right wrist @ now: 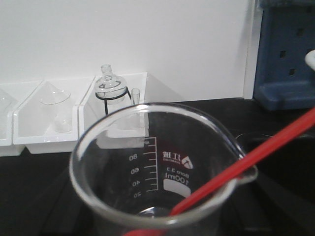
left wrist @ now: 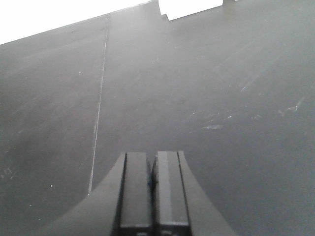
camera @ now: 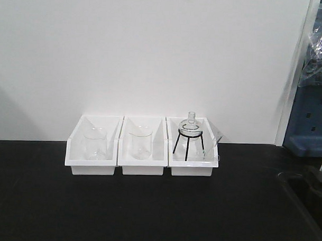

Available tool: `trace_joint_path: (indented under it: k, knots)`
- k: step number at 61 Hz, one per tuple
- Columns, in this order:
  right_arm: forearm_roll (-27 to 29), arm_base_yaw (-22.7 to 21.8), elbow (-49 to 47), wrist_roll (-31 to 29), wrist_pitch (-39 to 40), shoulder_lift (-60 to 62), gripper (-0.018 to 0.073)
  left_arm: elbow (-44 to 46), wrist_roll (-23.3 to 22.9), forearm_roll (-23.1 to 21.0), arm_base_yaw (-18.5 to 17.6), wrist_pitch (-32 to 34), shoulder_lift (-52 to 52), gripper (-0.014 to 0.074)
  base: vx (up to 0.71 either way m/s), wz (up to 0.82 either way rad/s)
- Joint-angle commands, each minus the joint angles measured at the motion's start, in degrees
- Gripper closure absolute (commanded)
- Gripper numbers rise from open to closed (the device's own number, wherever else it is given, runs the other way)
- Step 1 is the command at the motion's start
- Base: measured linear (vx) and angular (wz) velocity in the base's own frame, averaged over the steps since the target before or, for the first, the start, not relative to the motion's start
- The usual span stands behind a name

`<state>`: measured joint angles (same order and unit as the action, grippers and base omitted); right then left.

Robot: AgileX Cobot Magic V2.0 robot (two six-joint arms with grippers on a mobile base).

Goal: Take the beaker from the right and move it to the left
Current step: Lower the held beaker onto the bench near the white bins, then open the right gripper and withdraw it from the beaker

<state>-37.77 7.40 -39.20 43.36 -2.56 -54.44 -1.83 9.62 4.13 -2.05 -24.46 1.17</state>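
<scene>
I see black tabletop [camera: 147,210] under a white wall [camera: 152,57], three white bins [camera: 143,162] mid-frame, blue rack [camera: 309,120] far right. Left hand [left wrist: 152,162] pressed together over scuffed tabletop. Beaker [right wrist: 162,162] with red stick [right wrist: 256,152] fills right wrist view, lower centre. Right hand closed on the beaker.

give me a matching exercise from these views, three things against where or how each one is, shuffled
1. small clear glass beaker with a red stick
2. round glass flask on a black tripod
3. left gripper

a. shut, over the black table
b. inside the rightmost white plastic bin
c. close to the right wrist camera, marked 100ml

Pairs: 1-c, 2-b, 3-a
</scene>
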Motion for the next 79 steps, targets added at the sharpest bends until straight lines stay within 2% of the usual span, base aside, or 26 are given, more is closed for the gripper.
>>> trace_joint_path:
  k: [1, 7, 17, 21, 25, 28, 36, 49, 79]
  knots:
    - [-0.6, -0.2, -1.9, 0.7, 9.9, -3.1, 0.0561, -1.1, -0.1, 0.1, -0.4, 4.4, 0.4, 0.0603, 0.0, 0.0]
    - [-4.4, -0.2, -1.9, 0.6, 20.6, -9.0, 0.0561, -1.1, -0.1, 0.1, -0.4, 4.4, 0.4, 0.0603, 0.0, 0.0]
    - [-19.0, -0.2, -1.9, 0.6, 43.0, -23.8, 0.056, -1.1, -0.1, 0.1, -0.4, 4.4, 0.4, 0.0603, 0.0, 0.0]
    - [-22.7, -0.2, -1.9, 0.6, 47.5, -30.2, 0.056, -1.1, -0.1, 0.1, -0.4, 4.4, 0.4, 0.0603, 0.0, 0.0]
    - [-23.7, -0.2, -1.9, 0.3, 50.3, -35.5, 0.056, -1.1, -0.1, 0.1, -0.4, 4.4, 0.4, 0.0603, 0.0, 0.0]
    - [-23.6, -0.2, -1.9, -0.6, 52.3, -39.2, 0.056, -1.1, -0.1, 0.1, -0.4, 4.4, 0.4, 0.0603, 0.0, 0.0]
    - [-22.0, -0.2, -1.9, -7.5, 57.9, -47.0, 0.056, -1.1, -0.1, 0.1, -0.4, 4.4, 0.4, 0.0603, 0.0, 0.0]
    - [-17.9, -0.2, -1.9, -15.5, 61.4, -52.8, 0.056, -1.1, -0.1, 0.1, -0.4, 4.4, 0.4, 0.0603, 0.0, 0.0]
    - [-11.1, -0.2, -2.0, -25.2, 66.8, -60.3, 0.056, -1.1, -0.1, 0.1, -0.4, 4.4, 0.4, 0.0603, 0.0, 0.0]
